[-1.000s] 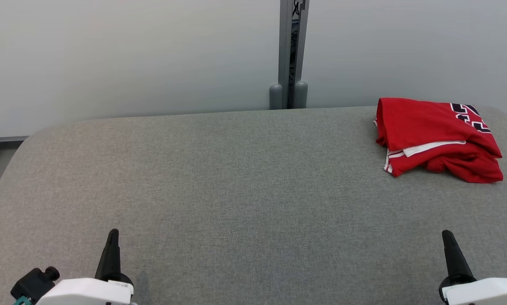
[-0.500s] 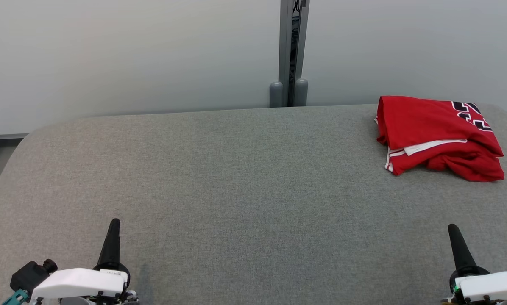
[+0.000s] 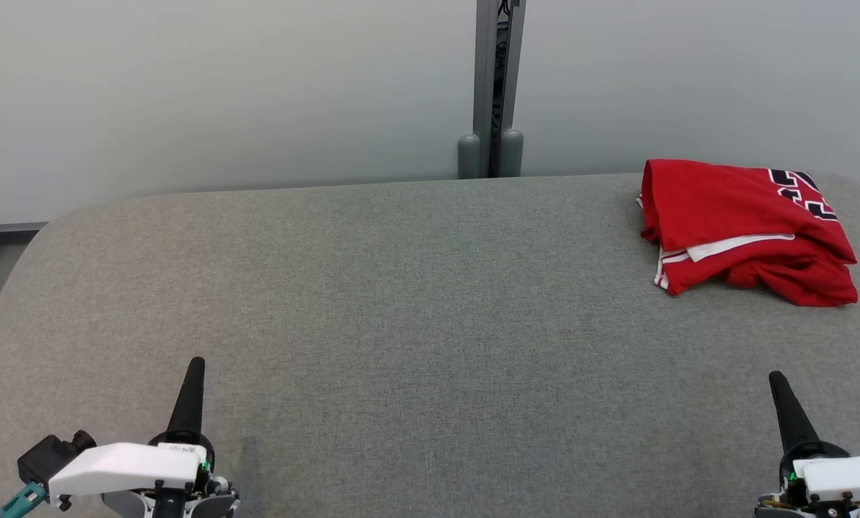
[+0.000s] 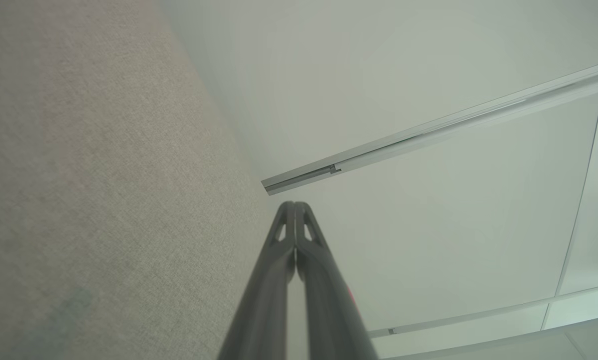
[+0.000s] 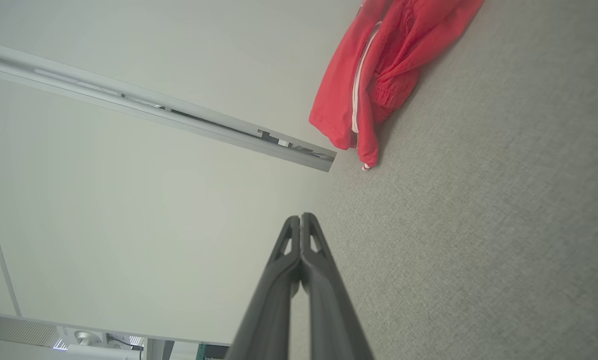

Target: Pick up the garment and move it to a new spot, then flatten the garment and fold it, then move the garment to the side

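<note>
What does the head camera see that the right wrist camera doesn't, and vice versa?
Head view adds: the left gripper, shut, at the lower left, and dark lettering on the red garment. Right wrist view adds: some equipment with a cable at its bottom edge, too small to identify. Both share: the garment lying rumpled on the grey table, the right gripper, shut and apart from it, and the metal rail on the wall.

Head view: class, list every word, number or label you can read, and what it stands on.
No text reads whole.
On the garment, a dark white-edged print: partly folded under, unreadable.
On the left gripper, a label: too small to read.
</note>
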Robot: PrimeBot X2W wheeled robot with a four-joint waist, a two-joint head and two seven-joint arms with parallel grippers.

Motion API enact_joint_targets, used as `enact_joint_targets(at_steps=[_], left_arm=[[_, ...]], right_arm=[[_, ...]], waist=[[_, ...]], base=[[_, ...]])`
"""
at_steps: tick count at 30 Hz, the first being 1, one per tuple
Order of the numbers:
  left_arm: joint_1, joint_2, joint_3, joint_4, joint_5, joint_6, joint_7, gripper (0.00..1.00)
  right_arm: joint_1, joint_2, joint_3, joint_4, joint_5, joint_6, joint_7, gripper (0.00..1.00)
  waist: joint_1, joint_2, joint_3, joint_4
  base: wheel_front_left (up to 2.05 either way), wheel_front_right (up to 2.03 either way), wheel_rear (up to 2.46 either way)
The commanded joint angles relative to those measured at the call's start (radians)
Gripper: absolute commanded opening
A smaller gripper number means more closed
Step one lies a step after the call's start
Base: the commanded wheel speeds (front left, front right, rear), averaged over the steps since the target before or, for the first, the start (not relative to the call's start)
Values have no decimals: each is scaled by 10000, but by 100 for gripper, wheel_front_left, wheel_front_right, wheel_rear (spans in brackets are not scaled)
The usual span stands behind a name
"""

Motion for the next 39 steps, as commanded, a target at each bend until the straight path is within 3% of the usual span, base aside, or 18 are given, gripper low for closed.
enact_joint_targets(at_steps=[1, 39], left_arm=[[-309, 51, 48, -35, -258, -67, 58, 0], [-986, 82, 95, 179, -3070, -337, 773, 0]], right_arm=[[-204, -83, -79, -72, 298, 1, 110, 0], [-441, -21, -733, -102, 2995, 0, 910, 0]], waist=[[0, -1, 10, 1], [0, -1, 215, 19]], base=[[0, 0, 0], [0, 0, 0]])
